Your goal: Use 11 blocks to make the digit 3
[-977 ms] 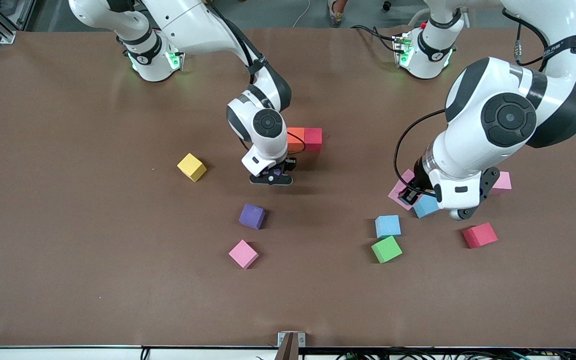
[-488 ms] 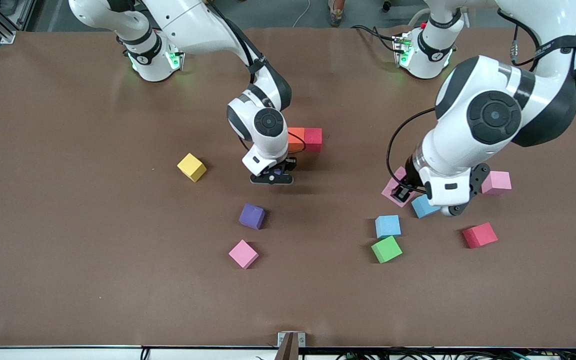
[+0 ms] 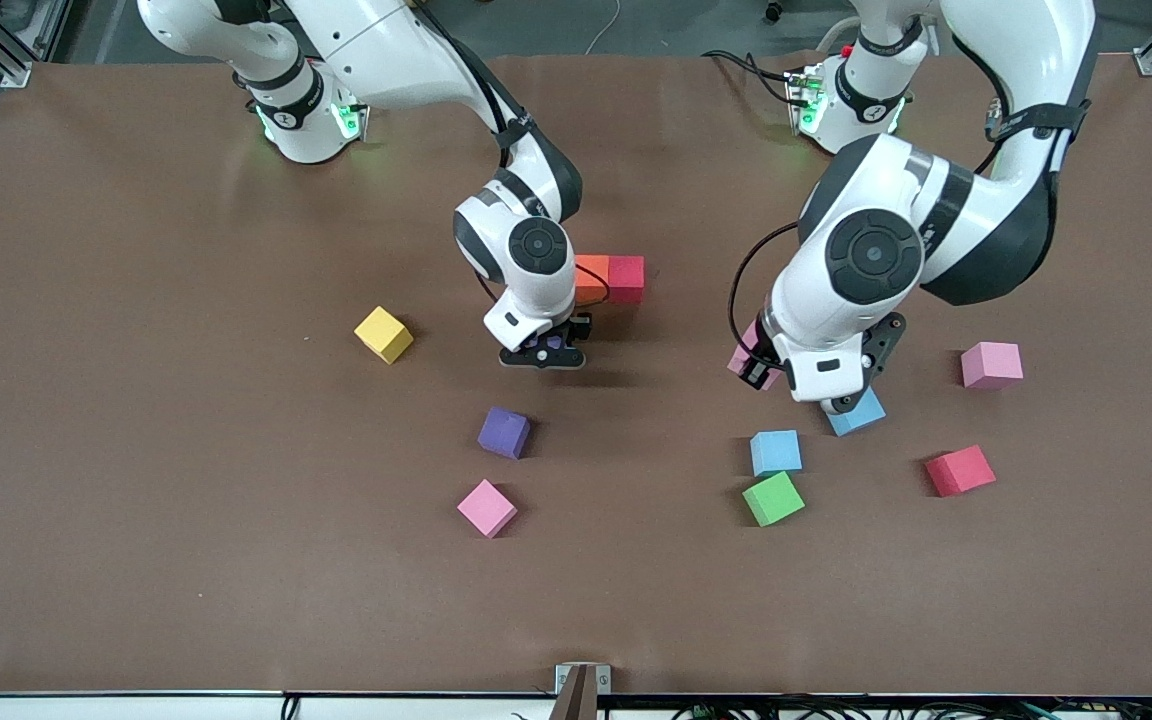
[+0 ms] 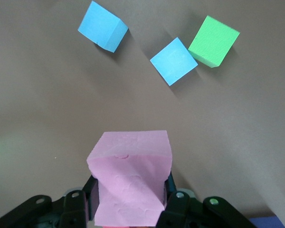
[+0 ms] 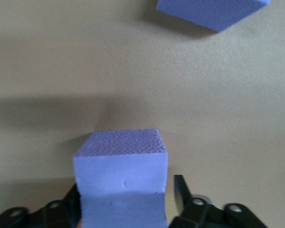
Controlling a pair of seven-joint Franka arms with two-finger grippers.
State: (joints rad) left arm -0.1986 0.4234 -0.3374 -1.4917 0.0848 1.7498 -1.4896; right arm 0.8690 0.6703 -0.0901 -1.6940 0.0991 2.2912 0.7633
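Observation:
My right gripper (image 3: pixel 542 352) is low at the table, just nearer the camera than the touching orange block (image 3: pixel 591 280) and red block (image 3: pixel 627 278). Its fingers (image 5: pixel 181 189) stand around a purple block (image 5: pixel 121 178) that seems to rest on the table, with a gap at one finger. My left gripper (image 3: pixel 754 366) is shut on a pink block (image 4: pixel 130 180), held above the table near two blue blocks (image 3: pixel 774 452) (image 3: pixel 857 413) and a green block (image 3: pixel 772 498). No digit figure shows.
Loose on the table are a yellow block (image 3: pixel 383 334), a second purple block (image 3: pixel 504 432), a pink block (image 3: pixel 487 508), another pink block (image 3: pixel 991 365) and a red block (image 3: pixel 959 470). The blue blocks (image 4: pixel 102 32) (image 4: pixel 174 61) and the green block (image 4: pixel 213 40) show in the left wrist view.
My left arm has carried the pink block toward the right arm's end of the table, uncovering a blue block and the pink block beside it. My right gripper has stayed in place.

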